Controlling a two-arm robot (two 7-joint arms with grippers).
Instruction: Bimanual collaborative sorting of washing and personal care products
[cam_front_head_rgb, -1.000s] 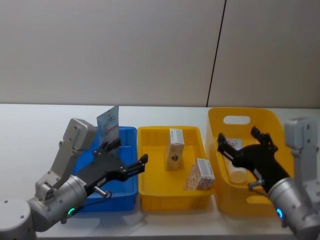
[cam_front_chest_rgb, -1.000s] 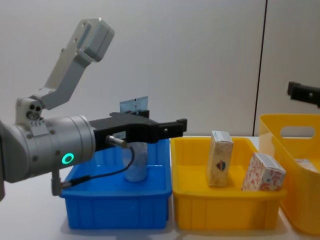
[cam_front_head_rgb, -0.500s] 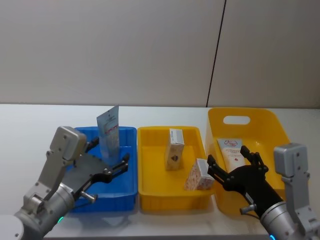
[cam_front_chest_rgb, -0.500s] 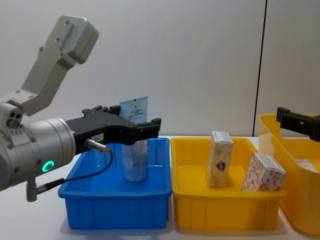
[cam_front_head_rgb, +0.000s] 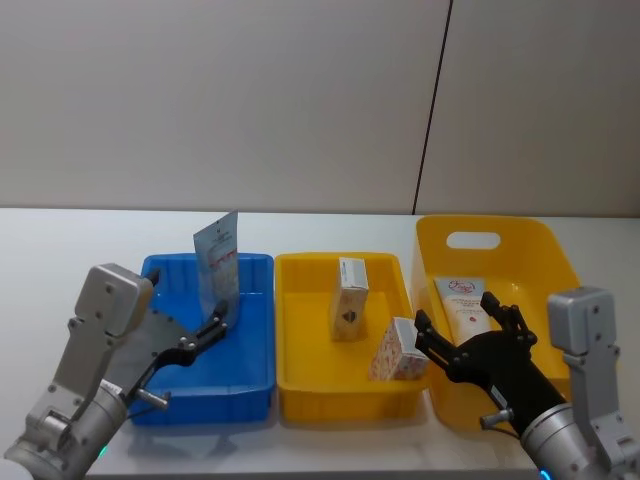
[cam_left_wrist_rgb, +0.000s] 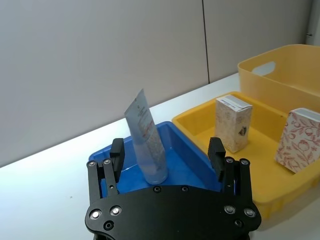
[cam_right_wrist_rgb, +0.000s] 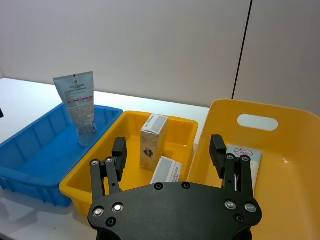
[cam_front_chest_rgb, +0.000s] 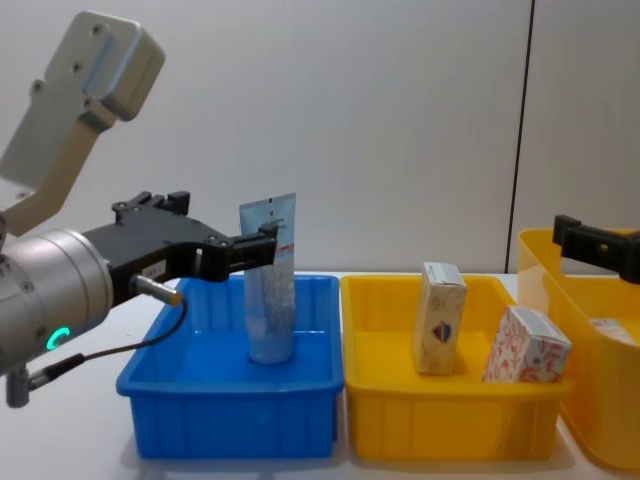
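Head view: left gripper (cam_front_head_rgb: 195, 318) is over the blue tray (cam_front_head_rgb: 255, 372). The pale-blue tube (cam_front_head_rgb: 217, 262) stands there near-upright, long axis vertical, cap down. The right gripper (cam_front_head_rgb: 465, 322) is at the yellow basket (cam_front_head_rgb: 540, 240), where a second tube (cam_front_head_rgb: 460, 298) lies flat, lengthwise away from the robot.

Wrist views: both claws are spread wide and empty.

Chest view: the cream carton (cam_front_chest_rgb: 440, 318) stands upright in the yellow tray (cam_front_chest_rgb: 440, 425); the white carton (cam_front_chest_rgb: 525, 345) leans.
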